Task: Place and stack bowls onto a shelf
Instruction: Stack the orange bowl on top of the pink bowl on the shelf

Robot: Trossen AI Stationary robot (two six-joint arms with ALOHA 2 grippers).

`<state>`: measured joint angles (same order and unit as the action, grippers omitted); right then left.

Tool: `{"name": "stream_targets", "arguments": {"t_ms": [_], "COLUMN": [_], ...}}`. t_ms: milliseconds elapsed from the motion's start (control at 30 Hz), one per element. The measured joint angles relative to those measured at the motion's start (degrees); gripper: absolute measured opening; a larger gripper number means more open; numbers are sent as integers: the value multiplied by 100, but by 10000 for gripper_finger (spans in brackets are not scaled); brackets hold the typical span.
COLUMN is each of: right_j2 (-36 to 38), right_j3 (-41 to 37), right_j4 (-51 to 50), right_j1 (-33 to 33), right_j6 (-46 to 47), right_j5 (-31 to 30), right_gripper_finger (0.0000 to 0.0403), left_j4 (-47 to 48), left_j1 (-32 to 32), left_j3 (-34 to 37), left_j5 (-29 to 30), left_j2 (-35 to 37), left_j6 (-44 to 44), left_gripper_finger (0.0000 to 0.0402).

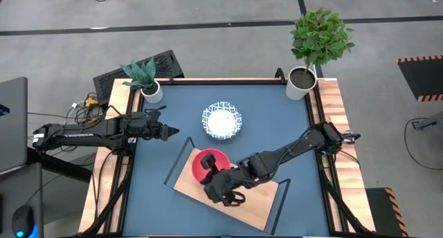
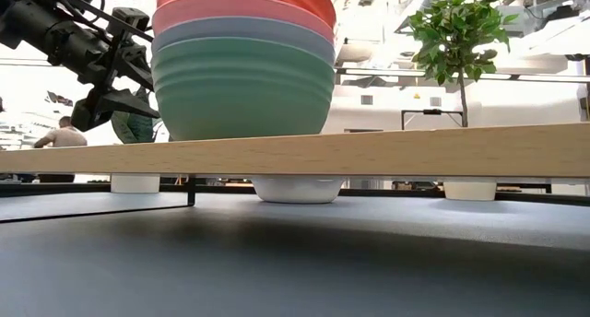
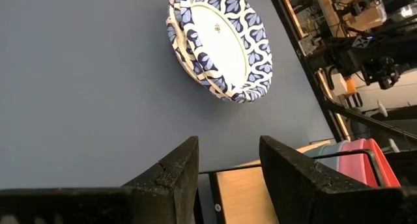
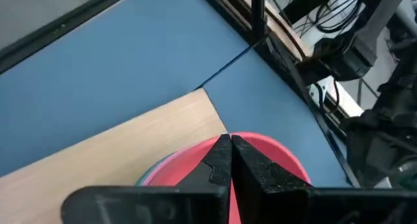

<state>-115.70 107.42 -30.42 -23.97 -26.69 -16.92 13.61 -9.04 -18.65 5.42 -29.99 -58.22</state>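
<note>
A red bowl sits nested in a pink, a grey-blue and a teal-green bowl on the light-wood shelf, toward its far left corner. My right gripper is shut and slants down from the table's right, its tips over the red bowl. A white bowl with a blue patterned rim rests on the blue tabletop beyond the shelf; in the left wrist view a second rim shows under it. My left gripper hovers open to the left of the white bowl. My right gripper has its shut fingertips over the red bowl, near its rim, slanting down from the table's right. The fingers themselves hide the spot, so I cannot tell whether they touch the bowl. The bowl sits upright in the pink one.
Two white plant pots stand at the table's far corners, a small one on the left and a taller one on the right. The shelf's black frame ends rise at its short sides. A person is in the room behind.
</note>
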Motion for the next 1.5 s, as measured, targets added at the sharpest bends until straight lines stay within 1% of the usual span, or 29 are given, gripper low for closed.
{"name": "stream_targets", "arguments": {"t_ms": [133, 300, 367, 567, 700, 833, 1100, 1300, 1500], "right_j2": [15, 11, 11, 11, 11, 11, 11, 11, 11], "right_j3": [17, 13, 13, 13, 13, 13, 13, 13, 13], "right_j4": [95, 73, 73, 71, 70, 67, 69, 67, 53], "right_j1": [52, 81, 108, 169, 212, 244, 295, 321, 332], "right_j6": [-16, -16, -14, -17, 71, 76, 229, 331, 329], "right_j5": [217, 244, 363, 547, 763, 776, 954, 959, 965], "right_gripper_finger": [20, 31, 33, 20, 27, 35, 21, 36, 21], "left_j4": [0, 19, 36, 33, 51, 76, 97, 111, 111], "left_j1": [1, 2, 1, 0, 0, 2, 0, 0, 0], "left_j3": [0, 0, 0, 0, 0, 0, 0, 0, 0], "left_j5": [2, 76, 122, 130, 130, 130, 130, 130, 130], "left_j2": [0, 1, -1, 1, 1, -1, 1, -1, 1], "left_j6": [0, 44, 46, 48, 50, 50, 52, 55, 55], "left_gripper_finger": [147, 147, 147, 147, 147, 147, 147, 147, 147]}}
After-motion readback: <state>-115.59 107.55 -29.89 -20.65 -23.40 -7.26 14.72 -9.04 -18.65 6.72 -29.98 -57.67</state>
